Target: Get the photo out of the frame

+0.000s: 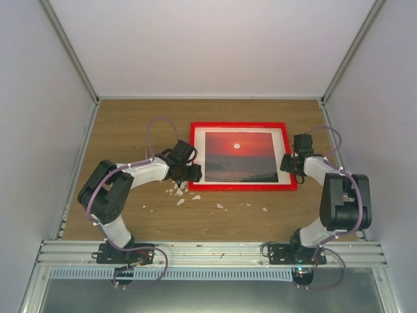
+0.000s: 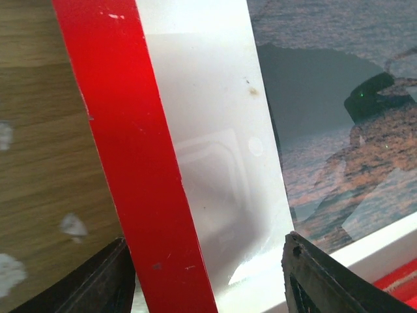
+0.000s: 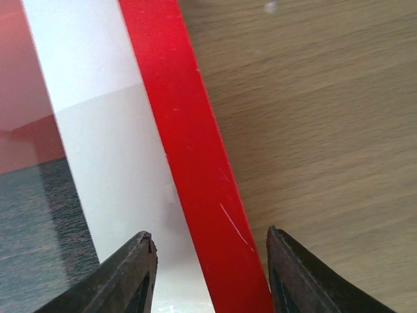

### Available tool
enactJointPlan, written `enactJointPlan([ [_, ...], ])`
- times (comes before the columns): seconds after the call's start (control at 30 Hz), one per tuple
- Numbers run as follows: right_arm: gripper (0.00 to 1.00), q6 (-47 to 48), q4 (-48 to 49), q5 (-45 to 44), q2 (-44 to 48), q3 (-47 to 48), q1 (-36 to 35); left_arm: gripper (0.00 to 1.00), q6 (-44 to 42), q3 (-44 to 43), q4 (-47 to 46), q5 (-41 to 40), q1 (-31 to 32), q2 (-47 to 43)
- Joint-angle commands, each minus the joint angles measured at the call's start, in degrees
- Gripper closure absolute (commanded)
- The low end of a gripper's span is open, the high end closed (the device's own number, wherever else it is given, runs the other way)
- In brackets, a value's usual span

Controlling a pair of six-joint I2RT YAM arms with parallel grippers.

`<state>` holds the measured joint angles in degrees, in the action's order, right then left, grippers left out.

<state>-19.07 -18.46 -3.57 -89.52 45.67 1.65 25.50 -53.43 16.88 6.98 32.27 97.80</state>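
The red frame (image 1: 242, 186) lies flat face up at the table's middle, with the sunset photo (image 1: 239, 155) inside a white mat. My left gripper (image 1: 189, 171) is open at the frame's near left corner; in the left wrist view its fingers (image 2: 313, 277) straddle the red left rail (image 2: 137, 169), the photo (image 2: 339, 150) beyond under reflecting glass. My right gripper (image 1: 289, 163) is open at the frame's right edge; in the right wrist view its fingers (image 3: 133, 277) straddle the red right rail (image 3: 195, 169), with the photo (image 3: 32, 195) at the left.
Small white flecks (image 1: 180, 193) lie scattered on the wooden table (image 1: 130, 130) near the frame's front edge. White walls enclose the table on three sides. A metal rail (image 1: 208, 251) runs along the near edge by the arm bases.
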Motion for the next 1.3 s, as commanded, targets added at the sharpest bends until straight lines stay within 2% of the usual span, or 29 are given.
enactJointPlan([
  [0.0, 0.54, -0.20, 0.50, -1.59, 0.10, -0.80, 1.82, 0.39, 1.00, -3.11, -2.48, 1.06, 2.70, 1.02],
  [0.37, 0.58, 0.07, 1.48, -1.28, -1.15, -0.95, 3.14, 0.33, -0.04, -5.06, 0.82, -4.87, 1.36, 0.88],
  [0.67, 0.58, 0.53, 2.46, -0.95, -3.06, -0.72, 3.53, 0.34, -1.95, -10.50, 2.23, -6.47, -0.18, 7.08],
  [0.83, 0.56, 0.70, 3.18, -0.82, -4.36, -0.42, 3.95, 0.41, -2.77, -12.98, 3.27, -8.49, -0.28, 9.70],
  [0.97, 0.56, 0.94, 3.86, -0.54, -4.40, -0.73, 4.15, 0.52, -3.23, -14.14, 3.71, -9.20, -0.28, 10.74],
  [1.13, 0.66, 0.89, 3.69, -1.07, -3.44, -0.80, 4.13, 0.68, -3.30, -14.60, 3.67, -9.09, -0.28, 10.64],
  [1.27, 0.80, 0.96, 3.11, -1.50, -2.12, -0.67, 4.10, 0.74, -3.26, -14.83, 3.64, -9.09, -0.27, 10.10],
])
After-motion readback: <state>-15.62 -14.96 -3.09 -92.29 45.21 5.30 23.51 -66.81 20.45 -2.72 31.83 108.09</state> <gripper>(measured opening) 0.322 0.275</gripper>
